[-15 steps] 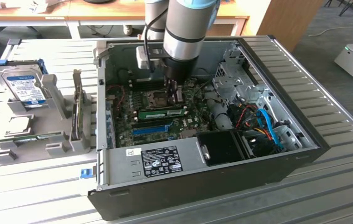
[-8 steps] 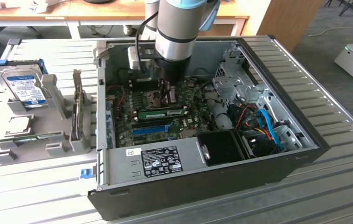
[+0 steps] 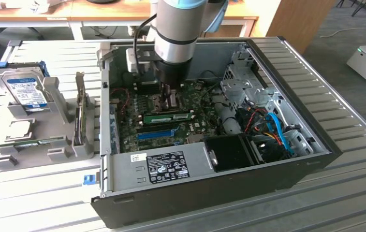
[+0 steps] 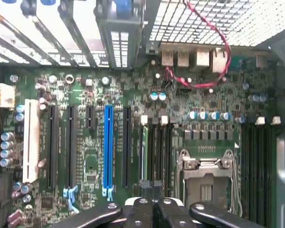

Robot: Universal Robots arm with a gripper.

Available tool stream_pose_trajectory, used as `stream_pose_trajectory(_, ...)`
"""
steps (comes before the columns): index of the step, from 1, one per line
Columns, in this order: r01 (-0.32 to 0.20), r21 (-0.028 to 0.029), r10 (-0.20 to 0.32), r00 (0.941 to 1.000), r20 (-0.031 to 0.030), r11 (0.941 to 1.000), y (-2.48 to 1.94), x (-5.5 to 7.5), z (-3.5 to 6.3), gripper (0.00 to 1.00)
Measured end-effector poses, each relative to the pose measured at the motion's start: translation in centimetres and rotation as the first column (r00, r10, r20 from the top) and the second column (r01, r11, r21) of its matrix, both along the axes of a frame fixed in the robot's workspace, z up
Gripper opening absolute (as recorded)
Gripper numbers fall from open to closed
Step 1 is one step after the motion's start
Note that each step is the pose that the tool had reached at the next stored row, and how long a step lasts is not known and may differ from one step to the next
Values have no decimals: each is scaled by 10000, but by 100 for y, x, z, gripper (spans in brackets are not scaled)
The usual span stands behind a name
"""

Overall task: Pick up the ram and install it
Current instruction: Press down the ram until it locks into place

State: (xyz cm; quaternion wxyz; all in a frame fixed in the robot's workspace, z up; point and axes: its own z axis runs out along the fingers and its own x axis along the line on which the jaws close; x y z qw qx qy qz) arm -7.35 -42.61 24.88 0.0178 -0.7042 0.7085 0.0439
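Note:
The ram is a long green stick standing on edge in a motherboard slot inside the open computer case. In the wrist view the ram shows edge-on as a thin green strip, a few slots over from the bright blue slot. My gripper hangs low over the motherboard, just behind the ram. Its dark fingertips are pressed together, and my gripper stands near the middle of the ram's length with nothing visible between them. I cannot tell whether the fingertips touch the stick.
The CPU socket and further dark slots lie beside the ram. Drive cages, cables and a black fan crowd the case's right side. A grey holder at the exterior view's left carries a hard drive.

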Motion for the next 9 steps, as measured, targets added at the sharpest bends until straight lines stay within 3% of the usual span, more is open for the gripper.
stream_pose_trajectory(9,0,0,0,10000,0,10000,0,-130,0,11)
